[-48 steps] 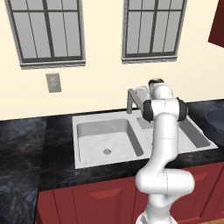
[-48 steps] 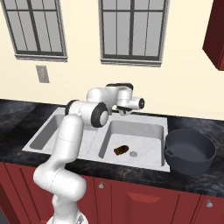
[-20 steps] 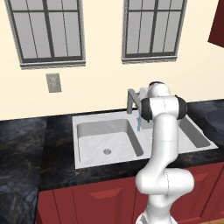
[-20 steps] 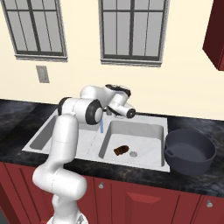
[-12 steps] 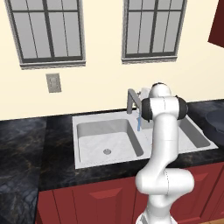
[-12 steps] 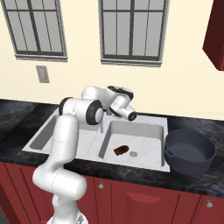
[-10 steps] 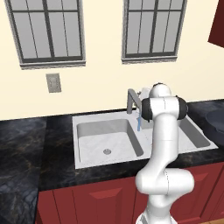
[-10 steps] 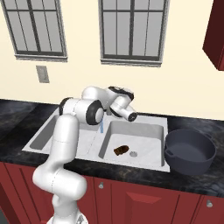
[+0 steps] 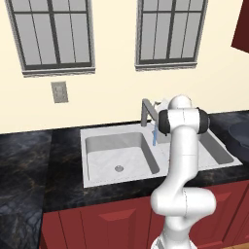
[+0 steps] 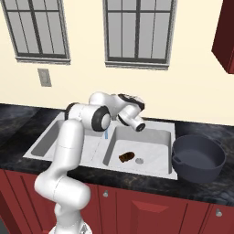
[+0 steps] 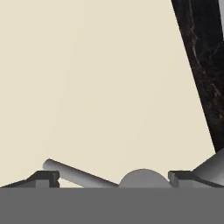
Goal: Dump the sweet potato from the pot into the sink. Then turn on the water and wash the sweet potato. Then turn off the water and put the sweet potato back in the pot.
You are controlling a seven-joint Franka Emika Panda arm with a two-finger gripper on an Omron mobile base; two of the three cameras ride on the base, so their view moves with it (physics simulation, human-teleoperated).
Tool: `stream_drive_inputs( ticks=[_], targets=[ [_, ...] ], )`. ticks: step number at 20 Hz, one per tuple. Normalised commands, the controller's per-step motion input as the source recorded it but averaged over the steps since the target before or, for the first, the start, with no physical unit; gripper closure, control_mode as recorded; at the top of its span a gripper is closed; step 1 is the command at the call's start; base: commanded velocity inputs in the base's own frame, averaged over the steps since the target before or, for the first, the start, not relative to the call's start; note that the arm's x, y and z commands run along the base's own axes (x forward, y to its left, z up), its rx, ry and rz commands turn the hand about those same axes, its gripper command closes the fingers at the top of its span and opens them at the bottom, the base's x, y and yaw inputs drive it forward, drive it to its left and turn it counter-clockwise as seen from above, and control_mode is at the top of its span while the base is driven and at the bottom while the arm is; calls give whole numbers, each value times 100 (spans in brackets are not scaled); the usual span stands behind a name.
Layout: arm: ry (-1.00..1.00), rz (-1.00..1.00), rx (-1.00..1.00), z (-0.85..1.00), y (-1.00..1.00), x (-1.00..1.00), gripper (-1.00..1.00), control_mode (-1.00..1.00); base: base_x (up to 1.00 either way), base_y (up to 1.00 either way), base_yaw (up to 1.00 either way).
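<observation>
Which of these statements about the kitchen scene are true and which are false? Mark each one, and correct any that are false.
1. The sweet potato lies in the sink, beside a drain. True.
2. The pot stands inside the larger basin. False: it stands on the counter to the right of the sink.
3. Water runs from the faucet. True: a thin blue stream falls from the spout.
4. The gripper is shut on the sweet potato. False: its jaws stand open near the faucet handle and hold nothing.
5. The pot holds the sweet potato. False: the pot is empty.
</observation>
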Motion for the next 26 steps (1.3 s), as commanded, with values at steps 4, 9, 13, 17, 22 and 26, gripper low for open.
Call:
stream_drive_inputs(
  ticks=[4, 9, 13, 17, 22, 26],
  targets=[
    [0, 0, 17, 6, -43, -1, -100, -100, 0, 0, 0],
    [3, 0, 14, 7, -28, 4, -100, -100, 0, 0, 0],
    [11, 7, 8, 0, -19, 22, -100, -100, 0, 0, 0],
    [25, 16, 1, 0, -11, 39, -100, -100, 0, 0, 0],
    [19, 24, 0, 0, -1, 36, -100, -100, 0, 0, 0],
    [1, 29, 0, 0, 1, 5, -100, -100, 0, 0, 0]
  ],
)
